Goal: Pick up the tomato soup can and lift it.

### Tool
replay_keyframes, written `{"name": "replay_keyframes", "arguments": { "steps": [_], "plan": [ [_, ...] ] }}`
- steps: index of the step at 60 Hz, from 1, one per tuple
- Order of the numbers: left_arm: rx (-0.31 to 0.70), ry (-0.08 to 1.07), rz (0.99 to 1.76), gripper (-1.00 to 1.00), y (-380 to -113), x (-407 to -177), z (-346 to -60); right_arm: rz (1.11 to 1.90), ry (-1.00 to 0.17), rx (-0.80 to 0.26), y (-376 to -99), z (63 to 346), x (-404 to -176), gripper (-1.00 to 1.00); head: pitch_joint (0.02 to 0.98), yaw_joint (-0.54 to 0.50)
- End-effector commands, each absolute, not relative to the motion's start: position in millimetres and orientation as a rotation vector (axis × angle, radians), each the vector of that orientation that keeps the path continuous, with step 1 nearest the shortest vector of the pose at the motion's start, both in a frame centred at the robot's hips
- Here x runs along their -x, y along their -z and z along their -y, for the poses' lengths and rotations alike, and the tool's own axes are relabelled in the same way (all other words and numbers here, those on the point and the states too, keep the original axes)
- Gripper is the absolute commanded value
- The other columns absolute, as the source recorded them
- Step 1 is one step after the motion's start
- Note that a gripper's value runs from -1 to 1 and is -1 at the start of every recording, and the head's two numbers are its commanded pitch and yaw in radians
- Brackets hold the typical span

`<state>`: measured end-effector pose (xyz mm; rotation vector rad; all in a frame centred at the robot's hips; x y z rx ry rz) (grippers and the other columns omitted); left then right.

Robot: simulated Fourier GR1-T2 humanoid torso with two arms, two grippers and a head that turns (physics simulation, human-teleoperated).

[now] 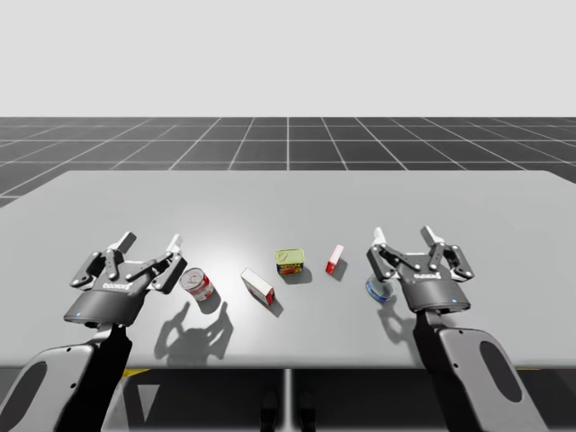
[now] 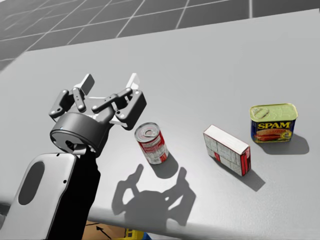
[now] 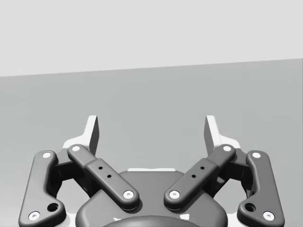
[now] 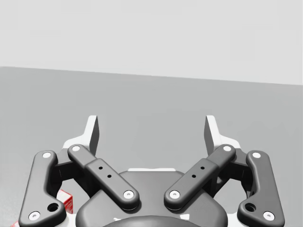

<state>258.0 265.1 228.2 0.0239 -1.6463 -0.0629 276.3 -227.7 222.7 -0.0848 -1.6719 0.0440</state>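
- Our left pincer (image 1: 149, 241) (image 2: 110, 80) (image 3: 151, 127) hovers over the desk (image 1: 288, 193) with its two fingers spread wide. Nothing is between them.
- The tomato soup can (image 1: 197, 284) (image 2: 152, 143), a red and white round can, stands on the desk just beside our left pincer, on its right side. It is outside the fingers and nothing holds it.
- Our right pincer (image 1: 405, 236) (image 4: 151, 127) is also wide open and has hold of nothing.
- A red and white box (image 1: 257, 286) (image 2: 226, 149) lies near the tomato soup can, on its right.
- A green and yellow rectangular can (image 1: 290, 261) (image 2: 273, 123) stands further right, behind this box.
- A small red box (image 1: 335, 259) stands between the rectangular can and our right pincer.
- A blue round can (image 1: 378, 289) lies partly hidden under our right pincer.
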Motion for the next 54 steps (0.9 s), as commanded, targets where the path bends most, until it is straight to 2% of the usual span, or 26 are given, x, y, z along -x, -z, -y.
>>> {"name": "replay_keyframes", "arguments": {
  "steps": [1,11,24,28,37,47,54],
  "plan": [
    [0.000,0.065,1.637,-1.00,-228,-258,-265,1.662,-0.063,0.090,-219,223,-276,-1.00,0.825,0.41],
    [0.067,0.074,1.608,-1.00,-235,-256,-264,1.655,-0.063,0.089,-218,223,-277,-1.00,0.823,0.41],
    [0.164,0.120,1.586,-1.00,-251,-233,-263,1.651,-0.061,0.095,-217,223,-277,-1.00,0.823,0.41],
    [0.232,0.143,1.544,-1.00,-252,-223,-265,1.650,-0.058,0.094,-217,224,-277,-1.00,0.824,0.41],
    [0.255,0.219,1.501,-1.00,-251,-202,-270,1.651,-0.061,0.102,-217,224,-277,-1.00,0.827,0.42],
    [0.236,0.277,1.460,-1.00,-244,-183,-275,1.653,-0.055,0.100,-217,225,-277,-1.00,0.826,0.42],
    [0.234,0.301,1.405,-1.00,-225,-173,-283,1.654,-0.053,0.101,-216,225,-277,-1.00,0.823,0.42]
  ]
}}
